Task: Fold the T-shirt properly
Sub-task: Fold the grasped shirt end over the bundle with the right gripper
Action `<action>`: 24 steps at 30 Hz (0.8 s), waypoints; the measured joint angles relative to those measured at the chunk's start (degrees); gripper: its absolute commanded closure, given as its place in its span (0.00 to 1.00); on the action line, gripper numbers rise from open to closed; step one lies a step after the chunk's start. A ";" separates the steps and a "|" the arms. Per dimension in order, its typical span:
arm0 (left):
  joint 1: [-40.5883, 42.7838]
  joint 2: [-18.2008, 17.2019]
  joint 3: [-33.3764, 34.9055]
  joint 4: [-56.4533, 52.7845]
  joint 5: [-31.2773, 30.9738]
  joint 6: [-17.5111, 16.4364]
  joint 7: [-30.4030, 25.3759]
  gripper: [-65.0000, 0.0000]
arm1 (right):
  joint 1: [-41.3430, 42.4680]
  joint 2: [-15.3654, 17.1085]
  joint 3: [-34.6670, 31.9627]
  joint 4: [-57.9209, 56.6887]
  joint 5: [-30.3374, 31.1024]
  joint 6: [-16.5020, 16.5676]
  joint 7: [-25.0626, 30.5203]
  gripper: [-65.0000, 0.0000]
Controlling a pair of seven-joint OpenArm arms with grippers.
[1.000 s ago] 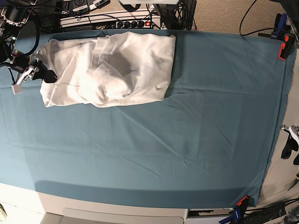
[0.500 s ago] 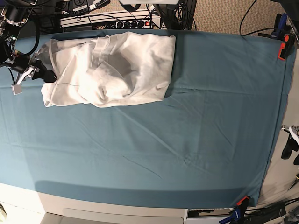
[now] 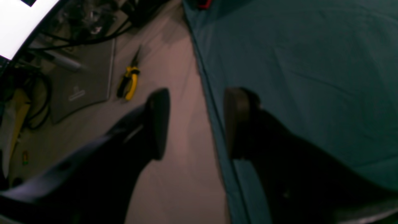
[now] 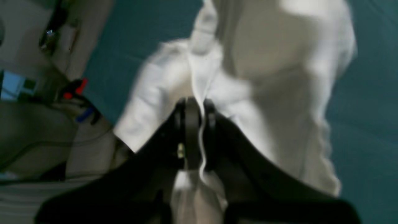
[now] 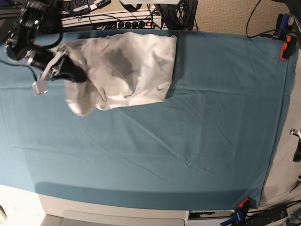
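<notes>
The white T-shirt [image 5: 127, 70] lies bunched at the back left of the teal cloth [image 5: 188, 127]. My right gripper [image 5: 79, 75] is shut on the shirt's left edge and holds that part lifted and drawn toward the shirt's middle. In the right wrist view the jaws [image 4: 194, 107] pinch a thin fold of white fabric [image 4: 279, 77]. My left gripper [image 3: 196, 123] is open and empty, hanging over the table's right edge beside the teal cloth [image 3: 311, 62]. In the base view only a small part of it [image 5: 296, 150] shows at the right border.
Orange clamps [image 5: 285, 49] [image 5: 244, 203] pin the cloth at the right corners. Cables and a power strip [image 5: 122, 21] lie behind the table. Yellow-handled pliers [image 3: 129, 82] lie on the floor beside the table. A red clamp [image 4: 76, 88] shows near the right table edge.
My right gripper has lifted and moved to the right and slightly toward the back, dragging the shirt's left edge over toward the middle. The left gripper has moved slightly further out of the base view.
</notes>
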 measured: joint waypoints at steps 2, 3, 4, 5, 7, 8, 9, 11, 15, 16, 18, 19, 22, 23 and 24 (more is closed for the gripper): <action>0.00 -0.24 0.00 0.00 0.09 0.02 -0.09 0.55 | -1.62 -3.10 0.04 4.39 -3.28 0.11 0.20 1.00; -0.02 -0.22 0.00 0.02 0.22 0.07 -0.17 0.55 | -2.45 -4.79 0.04 6.21 -4.81 0.00 0.02 1.00; 0.00 -0.20 0.00 0.00 0.17 0.04 -0.13 0.55 | -3.13 -6.51 0.04 7.78 -6.08 0.13 -0.15 1.00; 0.00 -0.20 0.00 0.00 0.15 0.02 -0.13 0.55 | -3.63 -8.24 0.07 9.18 -7.08 0.13 -0.20 1.00; 0.00 -0.22 0.00 0.00 0.26 0.02 -0.52 0.55 | -3.89 -11.47 0.07 11.08 -8.46 0.17 -0.17 1.00; 0.00 -0.22 0.00 0.00 0.22 0.04 -0.96 0.55 | -3.85 -12.94 0.07 11.67 -9.09 0.17 -0.11 1.00; 0.00 -0.20 0.00 0.00 0.39 0.02 -1.07 0.55 | -3.82 -14.21 0.07 11.82 -9.20 0.15 -0.11 1.00; 0.00 -0.20 0.00 0.00 1.38 0.04 -1.25 0.55 | -3.69 -16.46 0.09 11.82 -11.02 0.20 -0.02 1.00; 0.00 -0.20 0.00 0.00 1.75 0.04 -1.49 0.55 | -1.90 -20.15 0.28 11.80 -16.31 0.15 0.00 1.00; 0.00 -0.22 0.00 0.00 1.73 0.04 -1.77 0.55 | -1.44 -20.79 0.26 11.80 -16.61 0.17 -0.04 1.00; 0.00 -0.20 0.00 0.00 1.73 0.04 -1.90 0.55 | -0.81 -21.66 0.26 11.80 -16.63 0.17 0.00 1.00; 0.00 -0.20 0.00 0.00 1.73 0.04 -1.88 0.55 | -0.50 -22.03 0.26 11.80 -17.09 0.17 0.00 1.00; 0.00 -0.22 0.00 0.00 1.73 0.04 -2.08 0.55 | -0.52 -22.47 -2.75 11.82 -22.71 0.15 1.33 1.00; 0.00 -0.20 0.00 0.00 1.84 0.04 -2.27 0.55 | -0.55 -22.62 -4.31 11.80 -24.20 0.13 1.95 1.00; -0.02 -0.20 0.00 0.00 1.92 0.04 -2.40 0.55 | -0.55 -22.77 -6.16 11.82 -25.77 0.13 2.93 1.00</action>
